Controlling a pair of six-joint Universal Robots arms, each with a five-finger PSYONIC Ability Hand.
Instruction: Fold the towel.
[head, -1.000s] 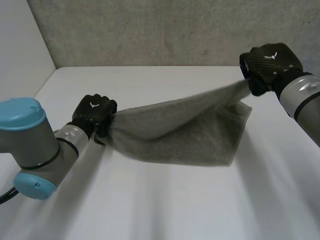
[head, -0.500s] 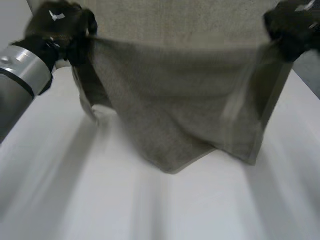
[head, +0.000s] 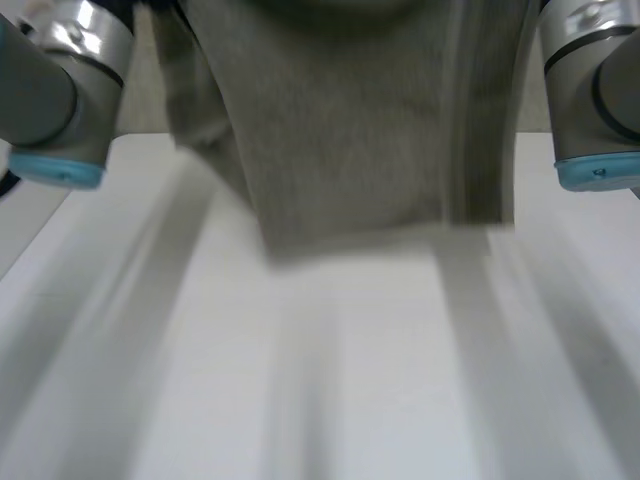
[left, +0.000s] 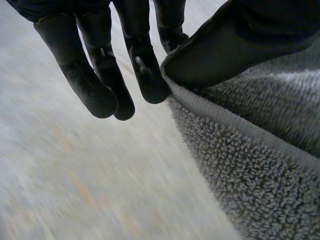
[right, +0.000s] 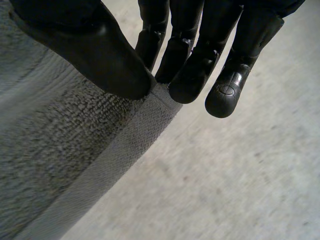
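Note:
The grey terry towel (head: 350, 120) hangs in the air between my two raised arms, its lower edge a little above the white table (head: 340, 380). In the left wrist view my left hand (left: 95, 75) pinches a hemmed corner of the towel (left: 260, 165) between thumb and fingers. The right wrist view has my right hand (right: 100, 55) pinching another hemmed corner of the towel (right: 60, 160) the same way. Both arms, the left arm (head: 60, 90) and the right arm (head: 590, 90), reach upward at the towel's two sides.
A grey concrete wall (head: 140, 90) stands behind the far edge of the table. The white tabletop stretches out below the hanging towel.
Both hands have lifted the towel from low over the table to high in the air. The hands have risen past the head view's upper edge and the towel now hangs straight down.

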